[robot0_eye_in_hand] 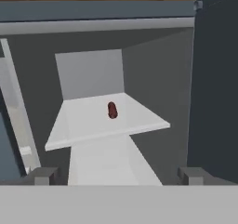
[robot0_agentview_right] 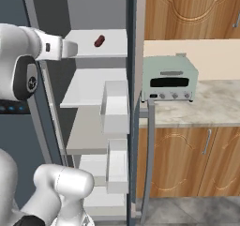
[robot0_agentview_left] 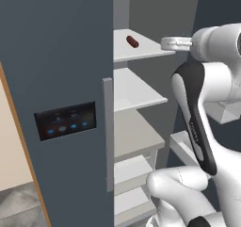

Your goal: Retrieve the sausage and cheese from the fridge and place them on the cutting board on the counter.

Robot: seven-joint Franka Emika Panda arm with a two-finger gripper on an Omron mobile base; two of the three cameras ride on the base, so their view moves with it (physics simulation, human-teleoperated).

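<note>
Pale shelves (robot0_agentview_left: 136,87) step down inside the open fridge (robot0_agentview_left: 56,70), and the sausage (robot0_agentview_left: 132,41) lies alone on the top one, near its middle, well apart from the walls. In the hand view the gripper (robot0_eye_in_hand: 118,174) faces that shelf from outside, its fingertips (robot0_eye_in_hand: 42,175) spread wide with nothing between them. Reaching for the sausage looks like the step in hand. To do it well, go in level above the shelf edge, line the fingers across the sausage's short width — not its length — and settle low before closing, since a rounded piece can roll away from a glancing pinch.
</note>
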